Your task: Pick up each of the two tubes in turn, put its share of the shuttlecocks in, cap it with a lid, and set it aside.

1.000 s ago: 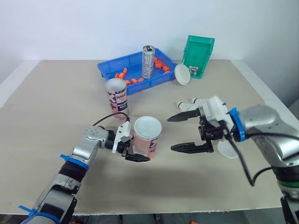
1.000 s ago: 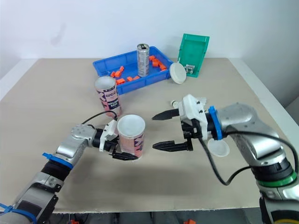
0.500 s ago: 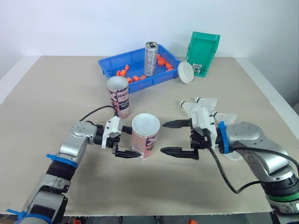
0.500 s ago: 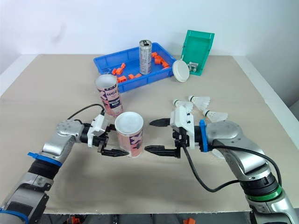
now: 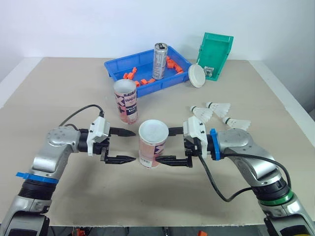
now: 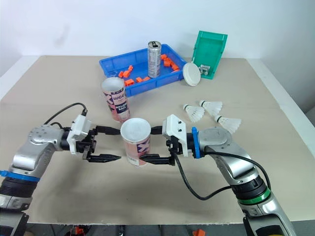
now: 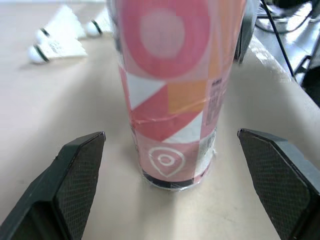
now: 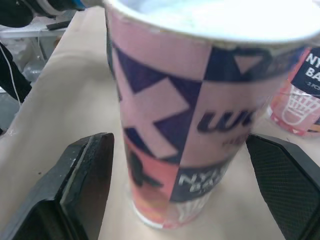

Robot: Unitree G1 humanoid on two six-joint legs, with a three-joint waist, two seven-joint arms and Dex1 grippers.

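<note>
The open tube [image 5: 153, 147], pink-patterned with a white rim on top, stands upright on the table [image 5: 59, 88] near its middle, directly between the two grippers, which face each other. The left gripper [image 5: 132, 145] is spread wide, its fingertips stopping just short of the tube's side and touching nothing. The right gripper [image 6: 156, 144] is equally wide apart, reaching a little further so that one finger passes on either side of the tube, with a gap showing on both sides. The second tube [image 5: 125, 102] stands upright just behind the first one, toward the blue tray [image 5: 112, 69]. In the left wrist view the tube's base sits flat on the table ahead of the black fingers [image 7: 80, 170], and three shuttlecocks [image 7: 55, 42] lie beyond it. The right wrist view instead shows the white top and dark lettering on the tube's wall, with the second tube close behind. The eye views take in three shuttlecocks lying beside the right arm, a lid [image 5: 196, 76] propped against the tray, a metal can [image 5: 159, 54] standing among orange pieces in the tray, and a green bin [image 5: 216, 56] at the far edge.
</note>
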